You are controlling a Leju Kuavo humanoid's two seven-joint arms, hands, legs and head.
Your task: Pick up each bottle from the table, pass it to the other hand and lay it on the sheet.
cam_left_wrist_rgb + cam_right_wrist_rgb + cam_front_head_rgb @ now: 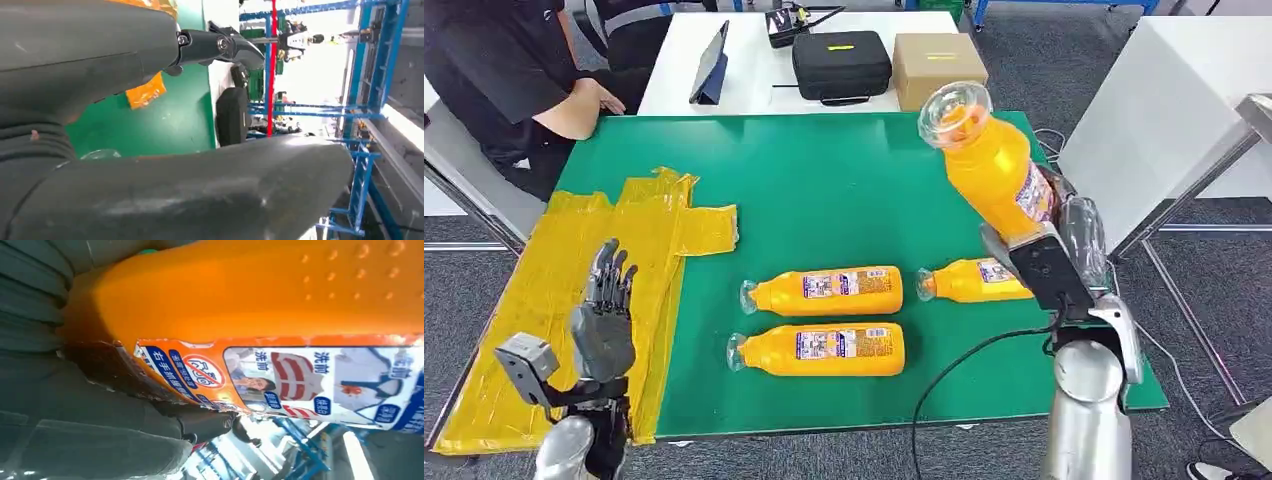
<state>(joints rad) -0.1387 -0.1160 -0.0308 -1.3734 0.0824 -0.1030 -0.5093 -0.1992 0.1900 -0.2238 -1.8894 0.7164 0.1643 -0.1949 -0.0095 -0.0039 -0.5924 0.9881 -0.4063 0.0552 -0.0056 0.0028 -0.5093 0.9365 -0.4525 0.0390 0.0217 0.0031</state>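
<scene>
My right hand (1056, 232) grips an orange bottle (989, 160) by its lower body and holds it raised and tilted over the table's right side, clear cap end up. The right wrist view shows that bottle (260, 295) close up with its label, pressed against the hand (60, 405). Three more orange bottles lie on the green table (844, 180): one in the middle (824, 290), one nearer me (819, 350), one to the right (974, 281) partly behind my right wrist. My left hand (604, 320) is open, fingers up, over the yellow sheet (629, 240); in the left wrist view its fingers (220, 45) hold nothing.
A person in black sits at the table's far left corner, a hand (589, 100) resting near the edge. Behind the green table a white table carries a tablet (712, 65), a black case (841, 63) and a cardboard box (937, 65). Another white table (1164, 110) stands at right.
</scene>
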